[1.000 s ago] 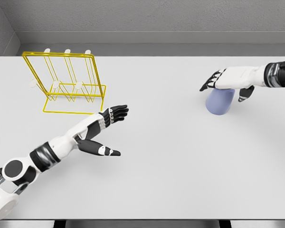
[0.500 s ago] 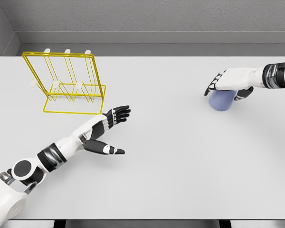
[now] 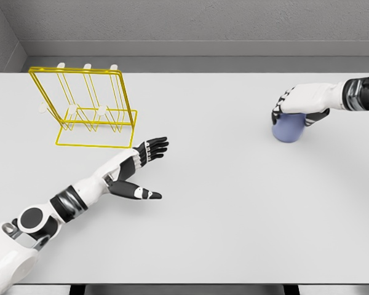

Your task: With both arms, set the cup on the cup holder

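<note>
Slippage is the main worry: the right hand (image 3: 298, 106) sits on top of the blue cup (image 3: 288, 129), fingers curled down over its upper rim, but whether they truly clamp it cannot be told from this view, so a lift might leave the cup behind or tip it on the bench (image 3: 234, 215). The cup stands at the far right, well apart from the yellow wire cup holder (image 3: 86, 107) at the far left. The left hand (image 3: 138, 166) hovers open near the holder's front edge, holding nothing. A handover across that wide gap looks risky; a mistimed release could drop the cup, and a careless approach could knock the light rack.
</note>
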